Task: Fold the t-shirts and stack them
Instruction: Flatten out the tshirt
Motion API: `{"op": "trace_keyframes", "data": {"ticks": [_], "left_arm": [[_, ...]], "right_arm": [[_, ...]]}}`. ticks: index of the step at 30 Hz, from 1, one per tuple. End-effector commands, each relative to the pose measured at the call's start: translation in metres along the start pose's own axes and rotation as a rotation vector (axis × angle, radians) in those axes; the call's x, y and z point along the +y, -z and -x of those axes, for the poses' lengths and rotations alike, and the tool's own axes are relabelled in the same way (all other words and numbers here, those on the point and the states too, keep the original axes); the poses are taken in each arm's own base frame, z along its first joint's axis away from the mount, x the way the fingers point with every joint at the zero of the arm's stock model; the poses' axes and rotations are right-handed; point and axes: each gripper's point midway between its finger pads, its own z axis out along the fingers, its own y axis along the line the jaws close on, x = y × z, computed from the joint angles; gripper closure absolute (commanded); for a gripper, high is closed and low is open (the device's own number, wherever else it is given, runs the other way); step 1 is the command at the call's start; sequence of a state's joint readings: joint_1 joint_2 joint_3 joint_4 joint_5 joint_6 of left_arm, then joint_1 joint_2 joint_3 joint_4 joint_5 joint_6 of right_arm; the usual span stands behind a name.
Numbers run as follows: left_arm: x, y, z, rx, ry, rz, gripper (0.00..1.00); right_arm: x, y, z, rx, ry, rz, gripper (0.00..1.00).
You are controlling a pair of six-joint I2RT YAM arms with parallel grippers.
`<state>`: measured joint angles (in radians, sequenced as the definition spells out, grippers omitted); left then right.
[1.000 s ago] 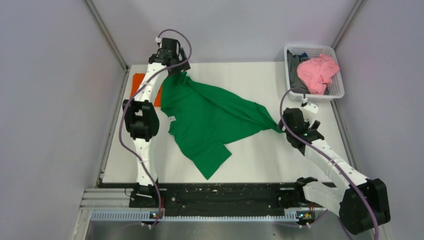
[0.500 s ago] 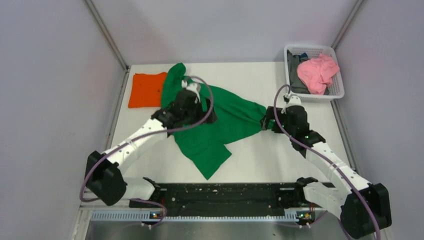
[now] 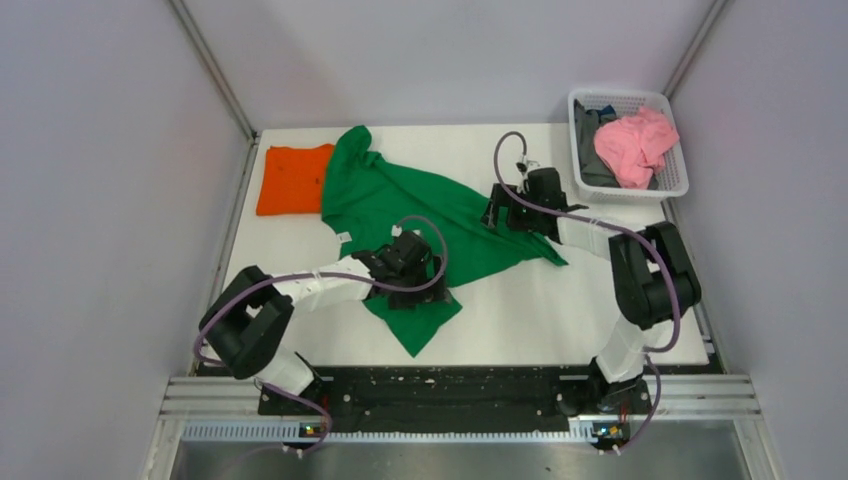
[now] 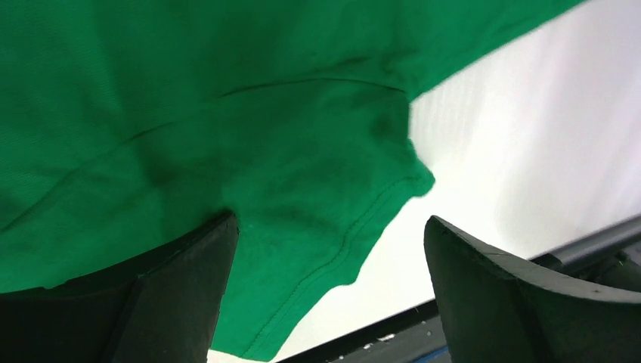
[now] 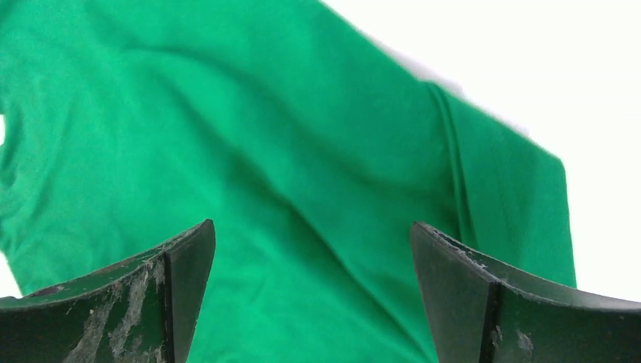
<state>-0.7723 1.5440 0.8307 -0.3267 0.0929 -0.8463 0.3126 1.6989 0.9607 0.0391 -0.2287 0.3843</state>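
Observation:
The large green t-shirt (image 3: 420,215) lies spread and crumpled across the middle of the white table (image 3: 560,300). The orange t-shirt (image 3: 293,180) lies folded flat at the far left, beside the green one's collar end. My left gripper (image 3: 418,290) hovers open over the green shirt's near sleeve. In the left wrist view the sleeve hem (image 4: 355,234) shows between the spread jaws of the left gripper (image 4: 331,221). My right gripper (image 3: 503,212) stands open over the shirt's right part. In the right wrist view only green cloth (image 5: 264,136) lies under the empty right gripper (image 5: 311,227).
A white basket (image 3: 680,185) at the far right corner holds a pink cloth (image 3: 635,145) and darker garments. A black rail (image 3: 450,385) runs along the near table edge. Grey walls close in on the left, the right and the back.
My left arm swung from the far left corner down to the shirt's near sleeve. My right gripper left the shirt's right tip and moved farther back and left over the cloth.

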Motion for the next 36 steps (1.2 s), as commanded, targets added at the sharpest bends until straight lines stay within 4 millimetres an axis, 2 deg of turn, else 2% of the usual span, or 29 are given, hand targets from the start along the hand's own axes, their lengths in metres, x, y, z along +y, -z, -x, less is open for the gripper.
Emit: {"op": "trace_keyframes", "data": {"ticks": [1, 4, 6, 9, 12, 15, 19, 23, 25, 27, 29, 31, 33, 36], "left_arm": [[0.078, 0.011, -0.012, -0.057, 0.059, 0.303, 0.01], [0.108, 0.027, -0.015, -0.091, 0.091, 0.387, 0.01], [0.123, 0.034, -0.018, -0.089, 0.138, 0.4, 0.01], [0.133, 0.031, -0.014, -0.068, 0.209, 0.343, 0.01], [0.144, 0.031, -0.007, -0.07, 0.234, 0.362, 0.01], [0.141, 0.028, 0.01, -0.084, 0.217, 0.353, 0.01], [0.124, 0.017, 0.045, -0.096, 0.167, 0.326, 0.01], [0.103, 0.006, 0.092, -0.119, 0.13, 0.292, 0.01], [0.092, 0.013, 0.111, -0.15, 0.127, 0.276, 0.02], [0.081, 0.029, 0.124, -0.199, 0.126, 0.254, 0.02], [0.077, 0.049, 0.126, -0.248, 0.135, 0.241, 0.02], [0.086, 0.071, 0.115, -0.284, 0.162, 0.27, 0.01], [0.106, 0.092, 0.098, -0.32, 0.206, 0.339, 0.01], [0.136, 0.115, 0.062, -0.349, 0.27, 0.415, 0.01]], "right_arm": [[-0.02, -0.022, 0.016, -0.016, -0.004, -0.076, 0.02], [-0.045, -0.031, 0.004, 0.006, -0.084, -0.144, 0.03], [-0.065, -0.028, 0.003, 0.004, -0.166, -0.187, 0.05], [-0.097, -0.015, 0.01, -0.031, -0.266, -0.239, 0.06], [-0.125, 0.003, 0.015, -0.07, -0.334, -0.296, 0.06], [-0.145, 0.017, 0.006, -0.088, -0.406, -0.324, 0.06], [-0.149, 0.019, 0.0, -0.086, -0.407, -0.33, 0.06], [-0.148, 0.026, 0.008, -0.08, -0.397, -0.345, 0.06], [-0.14, 0.039, 0.015, -0.087, -0.376, -0.341, 0.06], [-0.131, 0.06, 0.029, -0.149, -0.335, -0.34, 0.06], [-0.126, 0.088, 0.038, -0.203, -0.306, -0.374, 0.02], [-0.123, 0.118, 0.043, -0.257, -0.294, -0.422, 0.01], [-0.119, 0.143, 0.039, -0.31, -0.3, -0.444, 0.01], [-0.115, 0.166, 0.016, -0.356, -0.33, -0.454, 0.01]]}}
